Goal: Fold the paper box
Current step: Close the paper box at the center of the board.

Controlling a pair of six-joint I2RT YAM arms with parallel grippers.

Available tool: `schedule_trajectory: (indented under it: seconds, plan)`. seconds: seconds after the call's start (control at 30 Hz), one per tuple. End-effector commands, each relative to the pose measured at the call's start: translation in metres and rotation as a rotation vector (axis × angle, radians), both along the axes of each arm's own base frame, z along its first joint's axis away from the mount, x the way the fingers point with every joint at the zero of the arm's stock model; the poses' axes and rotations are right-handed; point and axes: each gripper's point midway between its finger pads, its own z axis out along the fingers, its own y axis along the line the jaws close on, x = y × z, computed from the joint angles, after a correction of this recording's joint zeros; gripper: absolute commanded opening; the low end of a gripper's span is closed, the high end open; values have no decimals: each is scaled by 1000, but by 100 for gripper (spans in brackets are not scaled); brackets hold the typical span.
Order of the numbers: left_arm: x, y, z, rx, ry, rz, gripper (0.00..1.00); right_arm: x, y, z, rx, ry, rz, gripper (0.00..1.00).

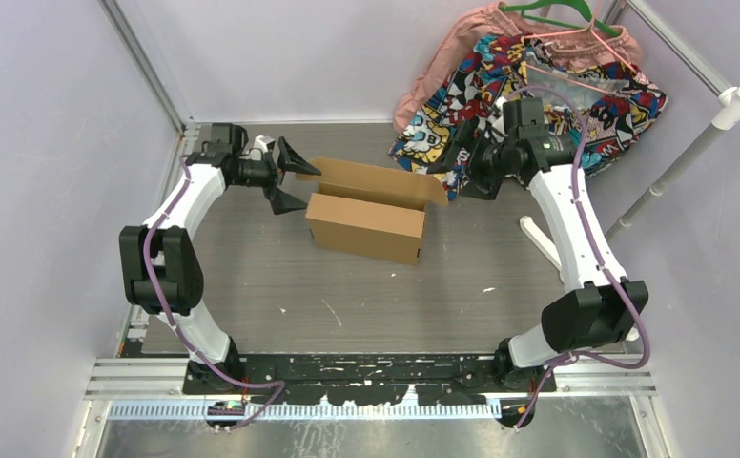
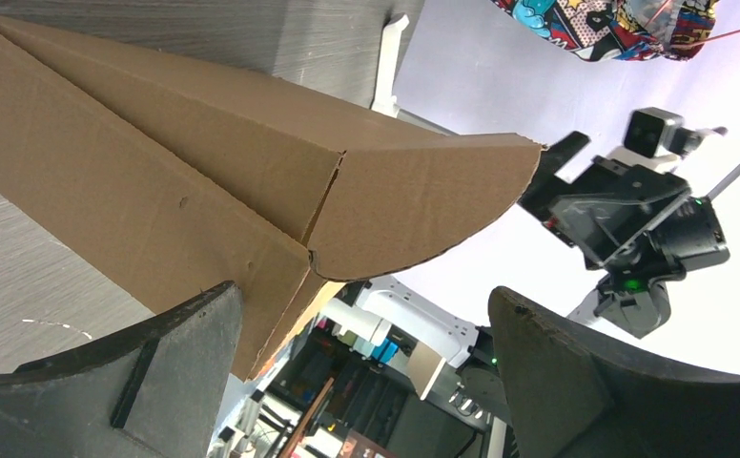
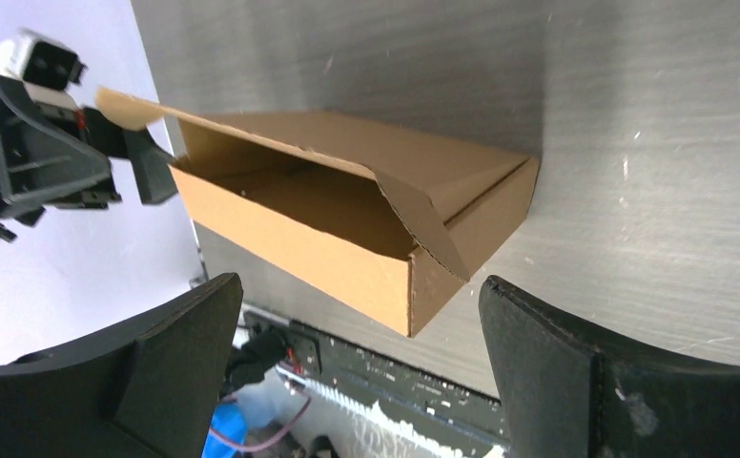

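The paper box (image 1: 366,224) is a shallow brown cardboard mailer in the middle of the table, with its lid flap (image 1: 371,181) raised along the far side. My left gripper (image 1: 299,181) hovers at the box's left end, open and holding nothing. In the left wrist view the box (image 2: 156,181) fills the upper left, and a rounded side flap (image 2: 423,205) juts out above my left gripper (image 2: 361,296). My right gripper (image 1: 454,164) hangs open at the box's right end. The right wrist view shows the box's open inside (image 3: 347,200) beyond my right gripper (image 3: 359,286).
A comic-print cloth (image 1: 557,86) with pink fabric and hangers lies at the back right corner. A white pole (image 1: 690,162) slants along the right side. A white bar (image 1: 538,239) lies on the table near the right arm. Frame posts edge the table.
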Motion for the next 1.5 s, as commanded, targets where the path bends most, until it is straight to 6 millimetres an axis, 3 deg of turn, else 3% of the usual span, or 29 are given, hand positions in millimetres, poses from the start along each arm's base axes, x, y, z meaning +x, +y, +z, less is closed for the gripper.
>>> schedule_trajectory:
  seconds: [0.0, 0.23, 0.43, 0.57, 0.7, 0.83, 1.17, 1.47]
  plan:
    - [-4, -1, 7, -41, -8, -27, 100, 24, -21, 37, -98, -138, -95, 100]
    - [-4, 0, -1, -37, 2, -24, 100, 68, -18, 29, -129, -136, -108, 100]
    - [-5, 0, -2, -36, 2, -23, 100, 100, 3, 13, -207, -142, -71, 99]
    - [-5, 0, -2, -35, 3, -21, 100, 116, 25, 9, -270, -164, -28, 91]
    - [-6, 0, -4, -34, 5, -21, 100, 109, 56, -3, -341, -140, 64, 83]
    - [-6, 0, -5, -34, 6, -20, 100, 99, 69, -13, -372, -123, 100, 78]
    - [-5, 0, -2, -40, -7, -20, 100, 73, 75, -28, -416, -92, 149, 77]
    - [0, -1, 5, -52, -29, -15, 100, 73, 75, -28, -417, -97, 145, 79]
